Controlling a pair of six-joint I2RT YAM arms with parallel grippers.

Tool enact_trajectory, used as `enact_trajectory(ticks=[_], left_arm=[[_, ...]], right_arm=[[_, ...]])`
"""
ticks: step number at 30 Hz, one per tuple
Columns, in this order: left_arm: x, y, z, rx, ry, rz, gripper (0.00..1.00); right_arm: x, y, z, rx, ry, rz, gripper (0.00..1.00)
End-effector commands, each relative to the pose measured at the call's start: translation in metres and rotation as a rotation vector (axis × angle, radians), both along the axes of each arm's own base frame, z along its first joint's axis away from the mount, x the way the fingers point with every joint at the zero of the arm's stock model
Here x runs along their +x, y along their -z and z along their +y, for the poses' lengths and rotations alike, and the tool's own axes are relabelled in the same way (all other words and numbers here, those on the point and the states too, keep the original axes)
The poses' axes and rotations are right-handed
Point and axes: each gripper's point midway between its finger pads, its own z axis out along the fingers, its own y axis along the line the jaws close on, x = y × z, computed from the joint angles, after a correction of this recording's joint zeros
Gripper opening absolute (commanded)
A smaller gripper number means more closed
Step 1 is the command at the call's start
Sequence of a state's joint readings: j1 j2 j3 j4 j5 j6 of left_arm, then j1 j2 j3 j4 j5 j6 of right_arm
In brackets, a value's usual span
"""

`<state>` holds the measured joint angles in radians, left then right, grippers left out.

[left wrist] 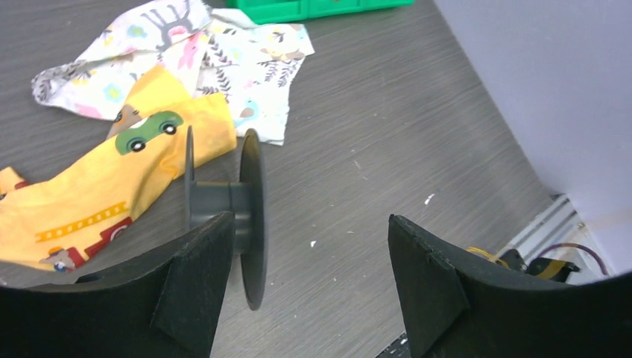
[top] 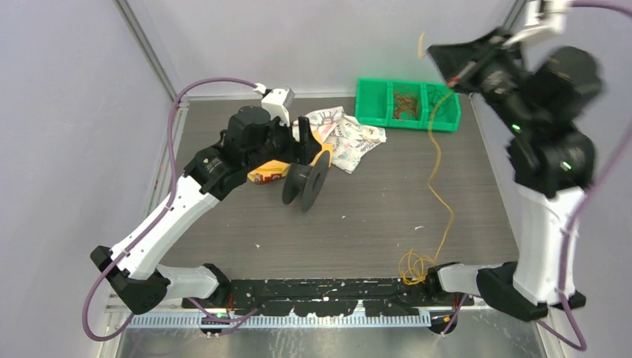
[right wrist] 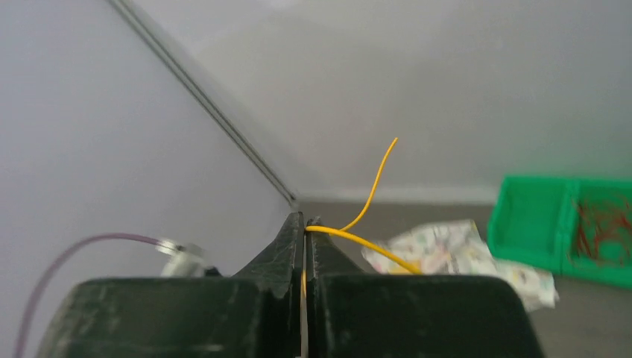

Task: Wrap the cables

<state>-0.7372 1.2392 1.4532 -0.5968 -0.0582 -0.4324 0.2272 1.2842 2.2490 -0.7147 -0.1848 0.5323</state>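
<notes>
A thin yellow cable [top: 434, 160] hangs from my raised right gripper [top: 441, 58] down to a loose coil [top: 414, 265] at the table's near edge, by the right arm's base. The right wrist view shows the right gripper [right wrist: 305, 221] shut on the cable [right wrist: 373, 246], with a short free end curling upward. A black spool [top: 305, 186] stands on its rims mid-table. My left gripper [top: 307, 149] hovers just behind it, open and empty. In the left wrist view the spool [left wrist: 223, 200] sits by the left finger, left of centre.
A green bin [top: 406, 104] holding reddish wire stands at the back right and also shows in the right wrist view [right wrist: 536, 224]. Patterned white cloths [top: 350, 138] and a yellow printed cloth [left wrist: 97, 201] lie behind the spool. White walls enclose the table.
</notes>
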Motion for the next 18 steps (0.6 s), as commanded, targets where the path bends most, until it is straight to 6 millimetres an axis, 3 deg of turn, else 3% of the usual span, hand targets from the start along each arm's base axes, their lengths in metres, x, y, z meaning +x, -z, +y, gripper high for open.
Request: enact_trajectory(ticks=[1,5,10,13,18], left_arm=[[-0.009,-0.033,-0.013,-0.046,0.113,-0.059,0.76],[-0.014,-0.029,-0.028,-0.069,0.182,-0.026,0.76],[-0.028,-0.039,-0.055,-0.159,0.336,-0.014,0.76],[-0.032,-0.031,-0.079,-0.224,0.432,0.04,0.77],[-0.03,0.002,-0.127,-0.372,0.454,0.112,0.77]], right_arm=[[0.057,0.126,0.012,-0.104,0.008,0.379,0.01],[0.059,0.17,0.013,-0.119,0.005,0.48,0.01],[0.047,0.18,0.015,-0.131,-0.028,0.488,0.01],[0.039,0.166,0.024,-0.095,-0.085,0.469,0.0],[0.021,0.108,0.041,0.041,-0.198,0.341,0.01]])
